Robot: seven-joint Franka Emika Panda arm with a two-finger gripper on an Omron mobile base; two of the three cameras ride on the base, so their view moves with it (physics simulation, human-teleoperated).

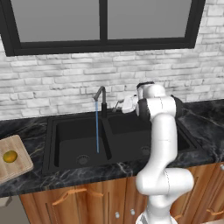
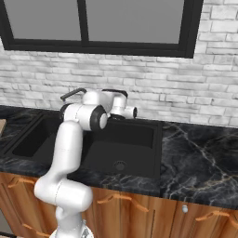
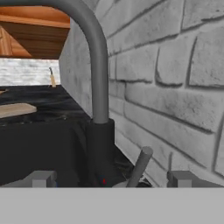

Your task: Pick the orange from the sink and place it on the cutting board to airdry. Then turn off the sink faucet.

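Note:
The orange (image 1: pixel 9 156) lies on the cutting board (image 1: pixel 19 168) at the far left of the counter. The sink faucet (image 1: pixel 102 99) stands behind the divider of the black sink (image 1: pixel 70 131), and a thin blue water stream (image 1: pixel 96 129) falls into the left basin. My gripper (image 1: pixel 117 106) hangs just right of the faucet, level with its base. In the hand view my gripper (image 3: pixel 112 180) is open, with the faucet's thin lever (image 3: pixel 140 166) rising between the fingertips (image 3: pixel 43 179), touching neither. The faucet pipe (image 3: pixel 99 70) curves up directly ahead.
A brick wall (image 3: pixel 175 78) sits close behind the faucet, under a dark-framed window (image 1: pixel 103 26). The black marble counter (image 2: pixel 195 153) runs to the right of the sink (image 2: pixel 135 139). Wooden cabinet fronts (image 1: pixel 78 201) lie below.

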